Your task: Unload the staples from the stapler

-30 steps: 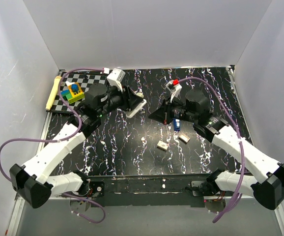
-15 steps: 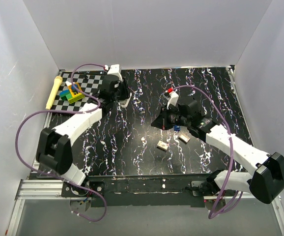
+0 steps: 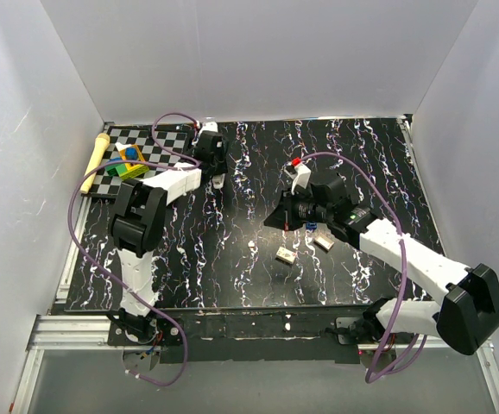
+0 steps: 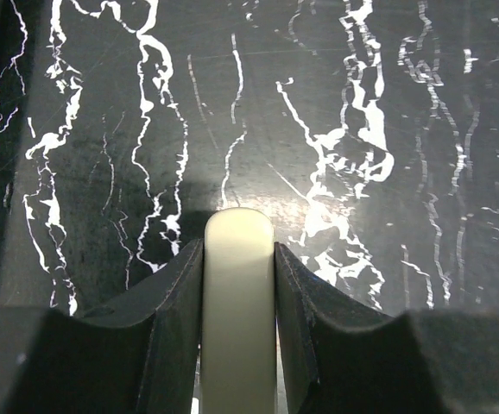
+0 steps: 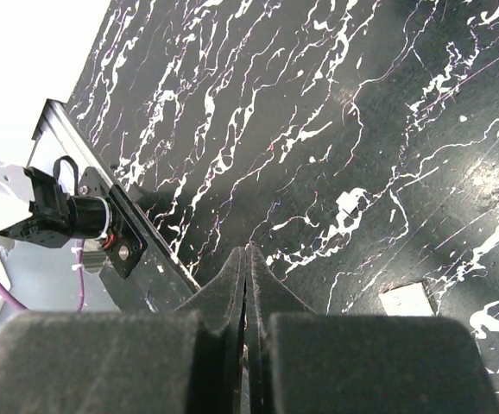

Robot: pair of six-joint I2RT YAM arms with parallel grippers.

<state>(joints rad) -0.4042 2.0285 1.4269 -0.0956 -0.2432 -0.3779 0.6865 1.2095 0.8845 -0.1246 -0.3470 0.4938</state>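
My left gripper (image 3: 217, 172) hangs over the back left of the black marbled table (image 3: 232, 276), shut on a cream-white bar, the stapler (image 4: 238, 293). The bar's rounded end sticks out past the fingertips (image 4: 189, 259), just above the table. My right gripper (image 3: 270, 219) is mid-table with its jaws pressed together (image 5: 246, 252); nothing shows clearly between them. Pale staples lie loose on the table: a small bit (image 3: 252, 246) and two blocks (image 3: 286, 254) (image 3: 323, 242). One of the blocks (image 5: 405, 299) lies right of my right jaws. A small blue piece (image 3: 310, 226) peeks from under the right arm.
A checkered mat (image 3: 159, 151) at the back left carries coloured blocks (image 3: 129, 162). A yellow stick (image 3: 94, 162) lies at its left edge. White walls enclose the table on three sides. The metal front rail (image 5: 85, 224) with an arm base lies ahead of the right gripper.
My left arm has come down and carried the white bar left, towards the checkered mat. The right gripper has drifted slightly nearer and stayed shut.
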